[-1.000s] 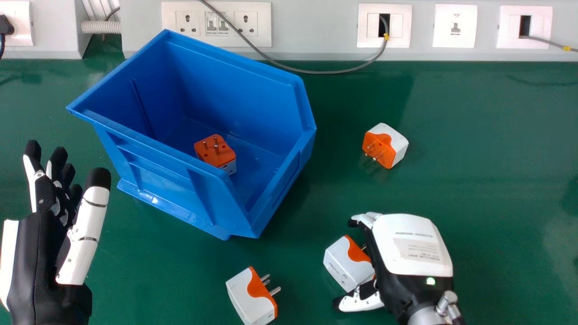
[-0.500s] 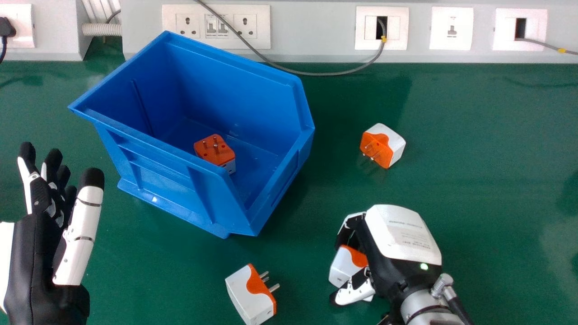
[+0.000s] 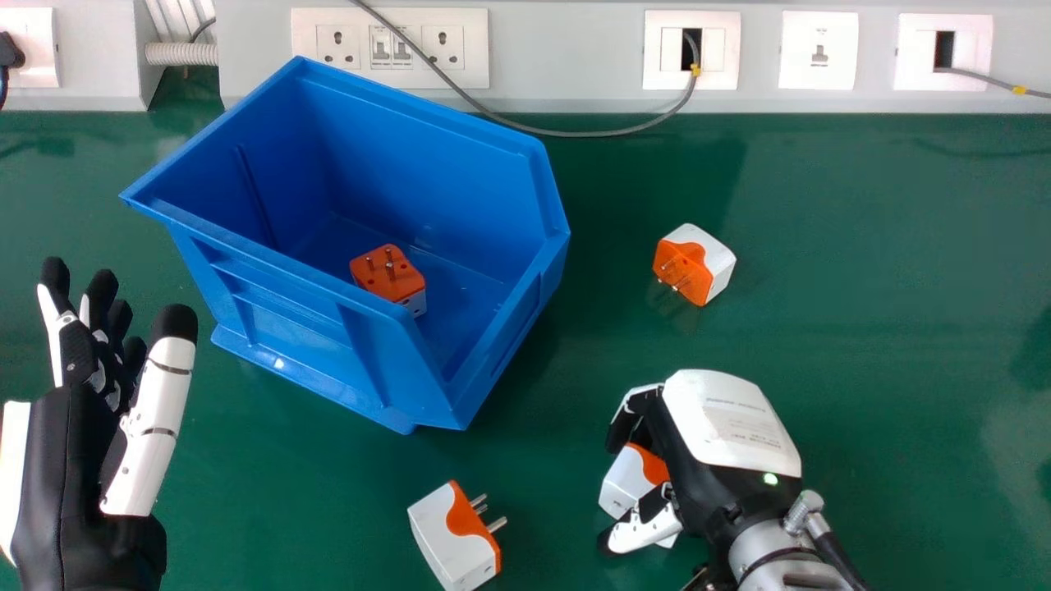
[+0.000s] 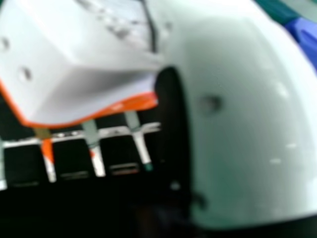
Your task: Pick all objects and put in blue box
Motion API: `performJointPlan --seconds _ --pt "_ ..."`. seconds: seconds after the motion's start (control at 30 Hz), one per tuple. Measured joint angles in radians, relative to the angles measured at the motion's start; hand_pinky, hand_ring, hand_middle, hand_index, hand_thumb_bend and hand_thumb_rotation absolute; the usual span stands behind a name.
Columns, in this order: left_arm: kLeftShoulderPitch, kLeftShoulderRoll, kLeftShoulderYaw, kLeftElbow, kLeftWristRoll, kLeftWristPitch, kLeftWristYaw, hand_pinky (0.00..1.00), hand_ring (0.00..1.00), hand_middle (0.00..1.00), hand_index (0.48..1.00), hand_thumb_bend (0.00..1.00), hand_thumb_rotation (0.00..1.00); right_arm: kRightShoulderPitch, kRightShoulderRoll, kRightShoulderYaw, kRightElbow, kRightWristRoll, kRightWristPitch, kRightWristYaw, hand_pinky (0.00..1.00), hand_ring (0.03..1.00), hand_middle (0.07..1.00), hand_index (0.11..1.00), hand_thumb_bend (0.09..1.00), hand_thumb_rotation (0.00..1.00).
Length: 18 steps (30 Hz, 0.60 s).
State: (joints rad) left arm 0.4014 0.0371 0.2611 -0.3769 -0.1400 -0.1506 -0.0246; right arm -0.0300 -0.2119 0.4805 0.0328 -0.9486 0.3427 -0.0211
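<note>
In the head view my right hand [image 3: 731, 427] is at the lower right, its fingers and thumb curled round a white and orange adapter [image 3: 621, 486]. The right hand view shows that adapter [image 4: 74, 64] close up between the fingers and the thumb of my right hand [image 4: 237, 129]. Another adapter [image 3: 452, 538] lies on the table left of this hand, prongs pointing right. A third adapter [image 3: 695, 264] rests farther back, right of the blue box [image 3: 328, 345]. Inside the box sits one more adapter [image 3: 389, 275], prongs up. My left hand [image 3: 90, 460] is open at the left edge.
The green table [image 3: 870, 271] ends at a grey wall panel [image 3: 575, 57] with sockets. A grey cable [image 3: 566, 133] hangs along the table's back edge, behind the box.
My right hand has shifted slightly left and its fingers and thumb have closed round the adapter, which was between them with the fingers less curled. The left hand has barely moved.
</note>
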Motion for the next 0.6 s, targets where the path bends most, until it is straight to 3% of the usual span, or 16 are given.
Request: performJointPlan --seconds 0.1,0.2,0.3,0.33,0.37,0.43,0.6 --pt "-0.004 0.000 0.000 0.000 -0.001 0.000 -0.002 1.00 1.00 1.00 1.000 0.49 0.59 -0.006 -0.005 0.010 0.000 -0.012 0.004 0.000 0.33 0.477 0.647 0.548 0.478 0.00" --pt "-0.006 0.000 0.000 0.000 -0.009 0.000 -0.006 1.00 1.00 1.00 1.000 0.50 0.57 -0.007 -0.012 0.017 0.002 -0.022 -0.004 -0.017 0.42 0.625 0.756 0.644 0.453 0.00" --pt "-0.006 0.000 0.000 0.000 -0.018 0.000 -0.008 1.00 1.00 1.00 1.000 0.49 0.54 -0.005 -0.015 0.018 0.005 -0.033 -0.006 -0.049 0.43 0.641 0.766 0.661 0.450 0.00" --pt "-0.006 0.000 0.000 0.000 -0.019 0.000 -0.008 1.00 1.00 1.00 1.000 0.49 0.54 -0.005 -0.014 0.019 0.004 -0.045 0.003 -0.053 0.44 0.633 0.761 0.649 0.702 0.00" --pt "-0.006 0.000 0.000 0.000 -0.019 0.000 -0.008 1.00 1.00 1.00 1.000 0.50 0.54 -0.005 -0.012 0.021 0.000 -0.053 0.019 -0.053 0.44 0.629 0.755 0.642 0.821 0.00" --pt "-0.005 0.000 0.000 0.000 -0.019 0.000 -0.010 1.00 1.00 1.00 1.000 0.51 0.54 -0.005 -0.015 0.025 -0.013 -0.087 0.041 -0.052 0.42 0.622 0.755 0.647 0.881 0.00" --pt "-0.004 0.000 0.000 -0.006 -0.020 0.010 -0.010 1.00 1.00 1.00 1.000 0.50 0.54 -0.005 -0.022 0.005 -0.090 -0.093 0.077 -0.030 0.39 0.587 0.717 0.626 0.803 0.00"
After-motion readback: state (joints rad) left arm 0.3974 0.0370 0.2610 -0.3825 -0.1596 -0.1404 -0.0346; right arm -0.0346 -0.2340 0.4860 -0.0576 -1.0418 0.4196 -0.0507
